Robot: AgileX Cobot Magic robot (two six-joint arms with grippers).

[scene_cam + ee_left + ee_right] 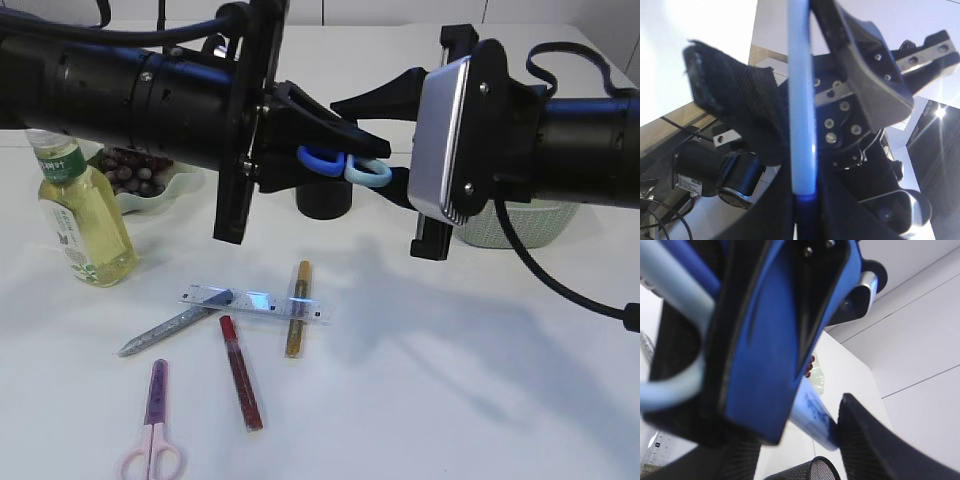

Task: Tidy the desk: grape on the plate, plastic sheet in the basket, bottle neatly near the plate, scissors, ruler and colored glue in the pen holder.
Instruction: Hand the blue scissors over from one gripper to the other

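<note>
Blue scissors [366,172] hang in the air above the black mesh pen holder [323,203], between both arms. My left gripper [345,150] is shut on their dark blue end [801,100]. My right gripper [385,165] is part open at the handle end [770,340] from the other side. Pink scissors [153,430], a clear ruler [255,300] and silver [170,330], red [240,372] and gold [297,308] glue tubes lie on the table in front. Grapes [135,170] sit on the plate [175,192], with the bottle [85,220] beside it. No plastic sheet is in view.
A pale green basket [520,225] stands at the back right, behind my right arm. Both arms cross the upper part of the exterior view. The white table stretches bare to the front right. The pen holder's rim [805,472] shows below my right gripper.
</note>
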